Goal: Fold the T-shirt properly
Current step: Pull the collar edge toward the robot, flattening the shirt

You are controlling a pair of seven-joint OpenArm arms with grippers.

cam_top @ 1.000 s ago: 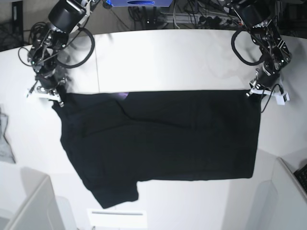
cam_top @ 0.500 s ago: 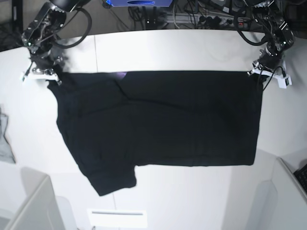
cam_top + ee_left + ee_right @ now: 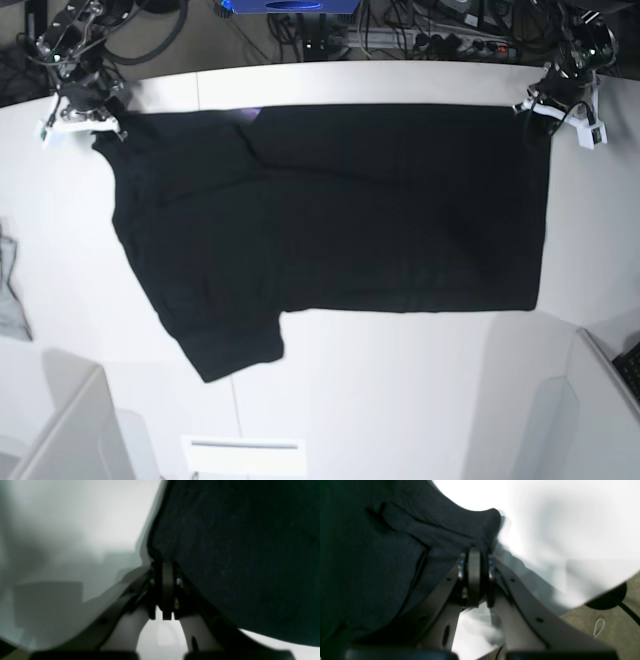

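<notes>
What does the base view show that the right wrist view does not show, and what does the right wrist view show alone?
Only the base view shows the whole black T-shirt spread on the white table, one sleeve sticking out at the near left, a grey cloth at the left edge, and the left gripper at the far right corner.

Only the right wrist view shows the jaws pressed together on a bunched fold of fabric, with its stitched hem.

Both show the right gripper shut on the T-shirt corner, over the table.
</notes>
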